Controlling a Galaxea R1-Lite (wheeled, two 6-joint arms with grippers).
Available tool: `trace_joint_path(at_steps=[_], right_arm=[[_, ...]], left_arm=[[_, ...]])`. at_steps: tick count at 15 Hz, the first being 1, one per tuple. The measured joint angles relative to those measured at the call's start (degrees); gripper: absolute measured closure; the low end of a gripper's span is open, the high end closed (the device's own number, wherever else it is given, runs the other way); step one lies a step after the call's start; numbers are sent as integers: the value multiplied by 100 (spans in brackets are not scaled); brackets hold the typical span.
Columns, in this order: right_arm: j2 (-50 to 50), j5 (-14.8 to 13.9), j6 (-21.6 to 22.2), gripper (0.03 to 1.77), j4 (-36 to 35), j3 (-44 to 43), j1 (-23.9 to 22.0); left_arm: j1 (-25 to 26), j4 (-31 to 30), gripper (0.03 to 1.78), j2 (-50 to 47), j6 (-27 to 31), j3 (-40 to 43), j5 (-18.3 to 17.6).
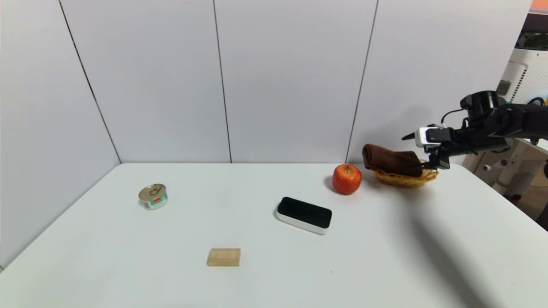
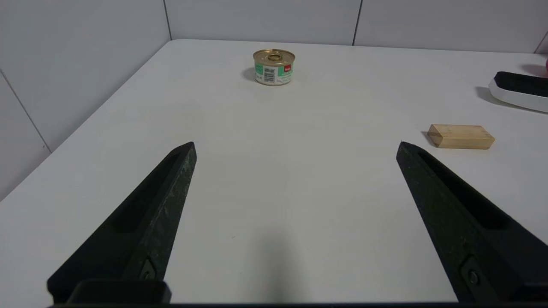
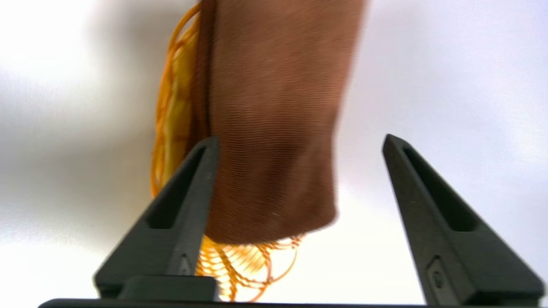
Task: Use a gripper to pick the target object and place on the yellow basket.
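Observation:
The dark brown folded towel [image 1: 389, 159] lies on top of the yellow basket [image 1: 404, 177] at the table's far right, one end sticking out past the rim toward the apple. My right gripper [image 1: 417, 152] hovers at the basket's right side, open; one finger [image 3: 188, 188] is against the towel [image 3: 274, 128], the other stands apart from it. The wicker rim of the basket [image 3: 171, 111] shows beside and under the cloth. My left gripper [image 2: 295, 145] is open over bare table at the near left, holding nothing; it does not appear in the head view.
A red apple [image 1: 346, 179] stands just left of the basket. A black-topped white eraser block [image 1: 304, 214] lies mid-table, a small wooden block [image 1: 224, 257] nearer the front, and a tin can [image 1: 153, 196] at the left. White wall panels stand behind the table.

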Motion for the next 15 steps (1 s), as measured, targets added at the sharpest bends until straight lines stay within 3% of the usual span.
trace_joint_path(at_steps=[3,7,9,13,15], right_arm=[[-447,9,395,33,37,30,0],[-1580,26,1781,23,464,118,85],[-2352,26,2839,20,660,256,234],[-4268,-2,5602,15,742,957,734],[-5276,-112,6544,14,714,1729,833]], left_arm=[[0,0,12,0,1,0,0],[0,0,12,0,0,0,0],[0,-2,12,0,-2,0,0],[0,0,12,0,-2,0,0],[0,0,12,0,0,0,0]])
